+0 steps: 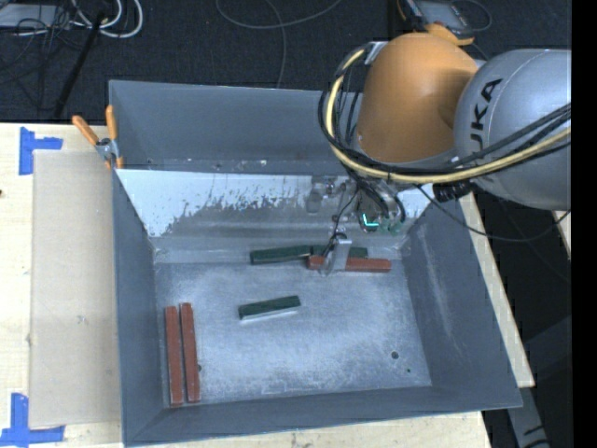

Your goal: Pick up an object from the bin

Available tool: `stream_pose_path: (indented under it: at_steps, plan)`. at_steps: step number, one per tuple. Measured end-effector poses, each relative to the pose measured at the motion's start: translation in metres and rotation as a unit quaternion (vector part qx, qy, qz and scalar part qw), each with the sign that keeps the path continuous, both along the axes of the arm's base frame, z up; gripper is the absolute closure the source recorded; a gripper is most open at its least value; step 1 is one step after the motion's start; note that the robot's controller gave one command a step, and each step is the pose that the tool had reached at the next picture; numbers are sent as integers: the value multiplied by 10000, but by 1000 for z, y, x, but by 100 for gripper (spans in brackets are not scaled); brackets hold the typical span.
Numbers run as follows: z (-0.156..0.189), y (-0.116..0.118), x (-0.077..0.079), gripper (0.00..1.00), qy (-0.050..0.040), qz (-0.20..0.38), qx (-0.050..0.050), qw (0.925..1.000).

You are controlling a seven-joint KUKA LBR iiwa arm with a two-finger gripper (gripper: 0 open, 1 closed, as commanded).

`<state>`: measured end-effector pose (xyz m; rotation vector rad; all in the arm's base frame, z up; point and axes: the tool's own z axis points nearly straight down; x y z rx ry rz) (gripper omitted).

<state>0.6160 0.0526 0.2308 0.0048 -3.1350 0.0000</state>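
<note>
Gripper (333, 254) hangs low at the far side of the grey bin (466, 343), close to the foot of the far wall. Whether it is spread or pressed together cannot be told from this angle. Above it, the orange cover (410, 91) on the wrist and a loop of cables hide most of its body.

Farthest from the gripper, near the front corner on the view's left, two long red-brown bars (182, 353) lie side by side, touching along their length.

A dark green bar (280, 256) lies just beside the gripper on the view's left, one end close to the tip. A second green bar (269, 308) lies nearer the front than the gripper and a little to the left, apart from everything else.

Directly beneath the tip lies a short red-brown bar (368, 265), flat on the floor. It stretches from the gripper toward the view's right. Whether the tip touches it is unclear.
</note>
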Motion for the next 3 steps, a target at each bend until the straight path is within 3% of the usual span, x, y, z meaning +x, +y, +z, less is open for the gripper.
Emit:
stream_pose_path:
  at_steps: [1, 2, 3]
  plan:
    - [-162, 72, -66, 0, 19, 786, 5, 9969]
    - [-158, 71, -63, 100, -25, 751, 5, 9972]
    - [-13, 48, -4, 100, -81, 1902, 3, 9817]
